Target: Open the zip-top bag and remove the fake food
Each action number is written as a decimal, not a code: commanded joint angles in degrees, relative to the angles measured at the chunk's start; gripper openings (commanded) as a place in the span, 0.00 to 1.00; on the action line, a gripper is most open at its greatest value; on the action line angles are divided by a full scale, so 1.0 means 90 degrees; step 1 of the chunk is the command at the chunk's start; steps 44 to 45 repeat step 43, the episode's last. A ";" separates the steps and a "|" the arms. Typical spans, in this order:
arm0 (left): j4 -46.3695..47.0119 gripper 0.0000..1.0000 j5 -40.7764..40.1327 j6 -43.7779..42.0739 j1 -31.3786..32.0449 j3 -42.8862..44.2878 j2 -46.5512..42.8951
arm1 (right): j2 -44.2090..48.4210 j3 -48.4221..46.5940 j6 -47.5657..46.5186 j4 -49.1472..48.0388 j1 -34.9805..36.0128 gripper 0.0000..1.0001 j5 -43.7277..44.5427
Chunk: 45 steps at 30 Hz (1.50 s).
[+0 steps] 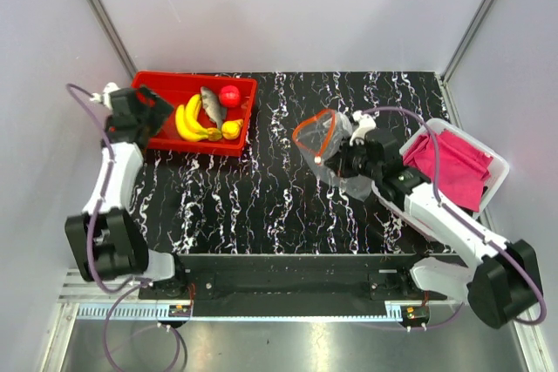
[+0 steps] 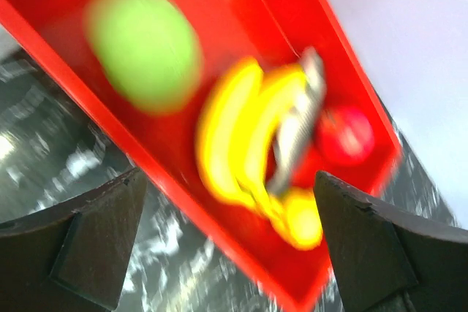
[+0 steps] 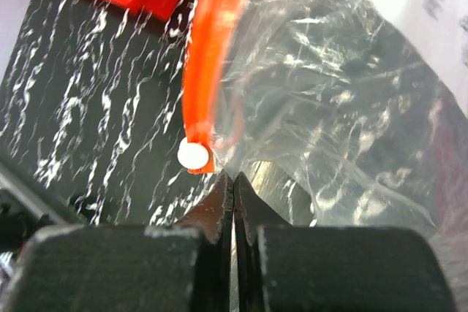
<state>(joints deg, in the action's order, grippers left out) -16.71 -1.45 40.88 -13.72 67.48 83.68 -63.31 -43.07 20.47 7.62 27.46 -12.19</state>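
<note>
The clear zip-top bag (image 1: 327, 147) with its orange-red strip (image 3: 205, 71) stands open at mid-right on the table, nothing showing inside it. My right gripper (image 3: 235, 178) is shut on the bag's plastic, just beside the white slider (image 3: 193, 155). The fake food lies in a red tray (image 1: 196, 141): yellow banana bunch (image 1: 192, 119), grey fish (image 1: 211, 104), red fruit (image 1: 229, 95), yellow-orange fruit (image 1: 231, 128). A blurred green piece (image 2: 146, 45) shows in the left wrist view. My left gripper (image 2: 227, 242) is open and empty above the tray's left end.
A white bin with pink cloth (image 1: 458, 163) stands at the right edge, close to my right arm. The red tray sits at the back left of the black marbled table (image 1: 261, 206). Grey walls enclose the space.
</note>
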 commanded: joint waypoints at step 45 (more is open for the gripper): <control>0.2374 0.99 0.2280 0.1678 0.5264 -0.4852 -0.6182 | 0.2375 0.0264 0.1944 0.0980 0.0005 1.00 -0.0149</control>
